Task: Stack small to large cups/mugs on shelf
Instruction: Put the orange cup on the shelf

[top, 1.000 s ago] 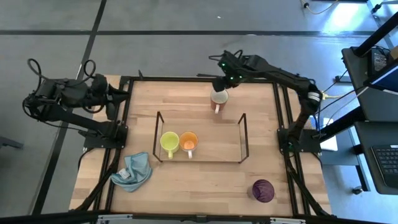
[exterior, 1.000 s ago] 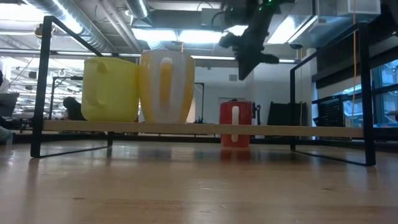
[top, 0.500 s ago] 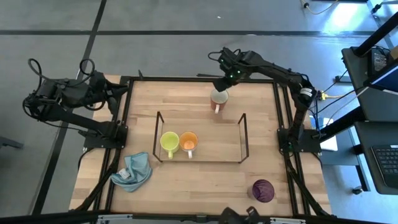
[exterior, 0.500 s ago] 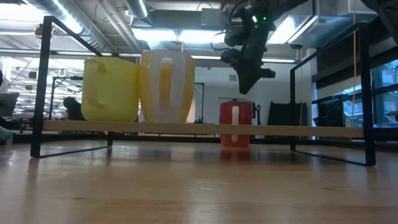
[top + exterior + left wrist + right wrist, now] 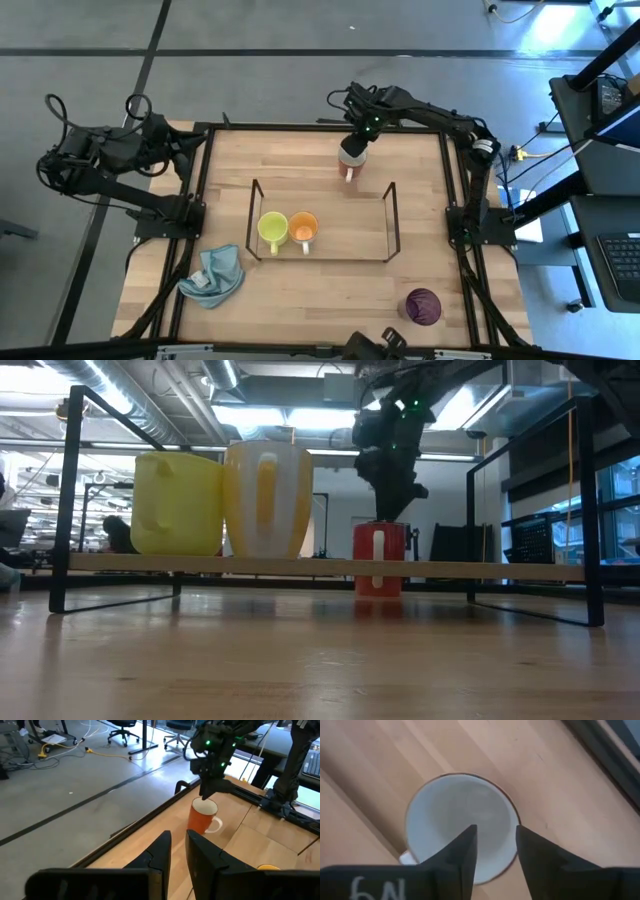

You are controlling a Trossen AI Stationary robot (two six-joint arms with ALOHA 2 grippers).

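Right end effector (image 5: 354, 152), lowered since a second ago with fingers parted over the rim of the red, white-lined mug (image 5: 378, 560) behind the shelf (image 5: 322, 221), is shown poised for grasping.

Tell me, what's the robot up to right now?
Right gripper open, poised over the mug behind the shelf. Left gripper idle at table's left edge. Nothing in the way.
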